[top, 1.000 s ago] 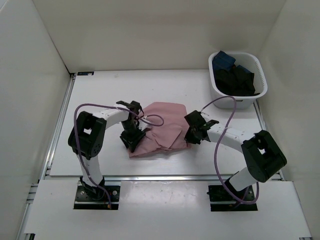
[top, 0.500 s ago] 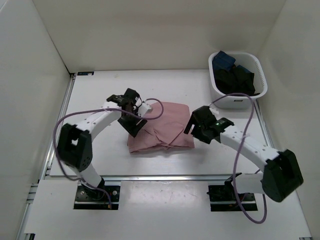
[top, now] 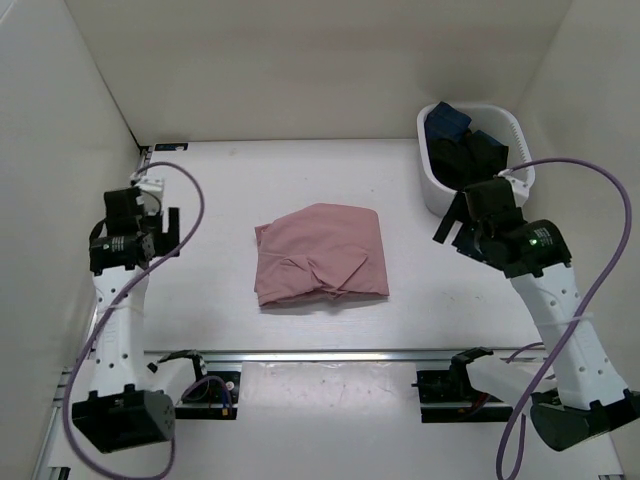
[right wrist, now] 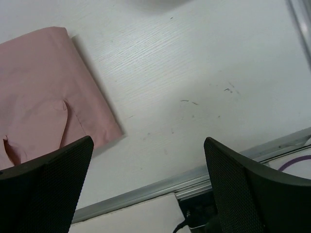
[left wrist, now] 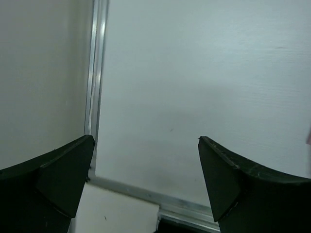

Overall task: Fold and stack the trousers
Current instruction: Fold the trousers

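Top external view, items as I log them from the remote desk:

1. Trousers (top: 320, 255): dusty pink, folded into a rough rectangle and lying flat on the counter (top: 400, 320). They lie left of the basket (top: 447, 195), nearer the arm bases, and well apart from it. A loose flap and some creases show along the edge facing away from the basket's far side. Neither arm touches them.

2. Basket: white plastic, holding dark black and blue clothes (top: 470, 155). It is the one fixed mark I place everything else by.

3. Right pincer (right wrist: 148, 141): raised above the counter just beside the basket's near-left wall. In the right wrist view I read its fingers as spread wide with nothing between them. One corner of the pink fabric shows beyond them.

4. Left pincer (left wrist: 146, 141): far from the basket, out beyond the trousers on the side away from it. It is lifted over the counter's edge rail (left wrist: 95, 73). In the left wrist view its fingers are spread apart over bare counter, gripping nothing.

5. Purple cable (top: 590, 180): arches from the right arm, on the side of the basket nearer the arm bases.
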Controlling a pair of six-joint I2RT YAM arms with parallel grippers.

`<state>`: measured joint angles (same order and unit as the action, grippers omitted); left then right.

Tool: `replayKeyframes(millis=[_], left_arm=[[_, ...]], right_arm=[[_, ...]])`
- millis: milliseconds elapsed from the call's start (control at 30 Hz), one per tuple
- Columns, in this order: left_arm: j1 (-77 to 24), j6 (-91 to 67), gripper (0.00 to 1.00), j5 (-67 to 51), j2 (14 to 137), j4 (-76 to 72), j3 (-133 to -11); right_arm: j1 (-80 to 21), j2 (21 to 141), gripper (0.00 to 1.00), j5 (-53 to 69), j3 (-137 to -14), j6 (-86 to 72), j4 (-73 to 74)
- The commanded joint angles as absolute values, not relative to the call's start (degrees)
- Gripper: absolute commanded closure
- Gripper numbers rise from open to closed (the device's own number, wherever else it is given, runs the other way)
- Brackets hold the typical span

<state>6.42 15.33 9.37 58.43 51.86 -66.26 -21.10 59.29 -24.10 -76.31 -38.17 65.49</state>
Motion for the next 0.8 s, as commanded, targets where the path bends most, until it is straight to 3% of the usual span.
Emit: replayKeyframes(millis=[0, 167, 767], left_arm=[[17.65, 9.50, 0.00, 9.59, 56.52, 54.49, -63.11], [22.50, 9.49, 0.00, 7.29, 55.02, 55.02, -62.84], [24.26, 9.49, 0.00, 2.64, 54.49, 56.25, -64.07]], right_arm=[[-20.83, 60.37, 0.01, -29.43, -82.43, -34.46, 71.81], [-20.83, 62.48, 0.01, -33.83, -88.58, -31.99, 73.74], [-20.83, 59.33, 0.01, -34.37, -84.11, -33.13, 73.31]])
